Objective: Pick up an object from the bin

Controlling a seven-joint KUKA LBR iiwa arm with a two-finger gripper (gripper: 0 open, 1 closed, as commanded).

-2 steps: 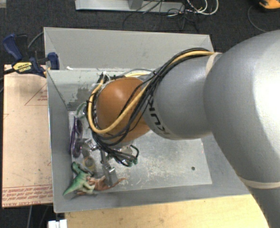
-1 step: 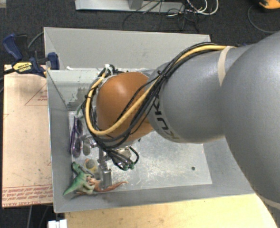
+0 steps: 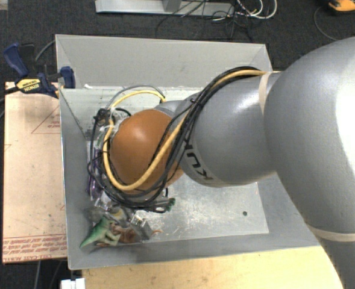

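A dark carpet floor [image 3: 32,17] surrounds a grey metal bin [image 3: 165,56]. The robot arm [image 3: 243,137] reaches in from the right, its orange wrist cover [image 3: 138,146] low over the bin's left side. The gripper [image 3: 122,212] sits beneath it, just above a small heap [image 3: 126,233] with a green pointed toy [image 3: 94,236] in the near left corner. Whether it is open or closed cannot be told. This is likely the grasping step. Next it must close on one piece and lift.

1 camera, high above bin [image 3: 165,59], tilted downward, arm [image 3: 273,131] from right
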